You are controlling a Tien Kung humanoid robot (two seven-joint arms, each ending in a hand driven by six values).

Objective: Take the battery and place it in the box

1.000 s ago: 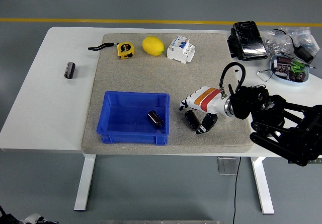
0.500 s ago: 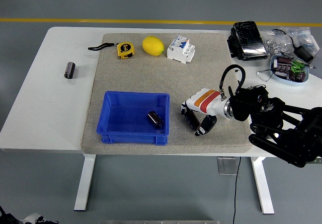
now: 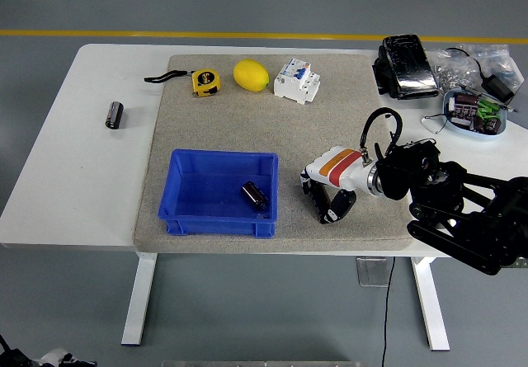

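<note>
My right hand (image 3: 318,201), white with an orange stripe, reaches in from the right onto the grey mat (image 3: 247,128). Its fingers curl down around a black cylindrical battery (image 3: 314,195) that lies on the mat just right of the blue box (image 3: 219,219). The battery is mostly hidden by the fingers and looks to rest on the mat still. A second battery (image 3: 255,195) lies inside the box near its right wall. A third battery (image 3: 114,114) stands on the bare white table at the far left. A bit of my left arm shows at the bottom left corner.
A yellow tape measure (image 3: 205,81), a lemon (image 3: 251,75) and a white circuit breaker (image 3: 297,81) line the mat's far edge. A black device (image 3: 406,65), a bag of parts (image 3: 474,58) and a small tray (image 3: 473,113) crowd the table's far right corner.
The right hand has dropped slightly over the battery beside the box and its fingers have curled in around it. Nothing else has moved.
</note>
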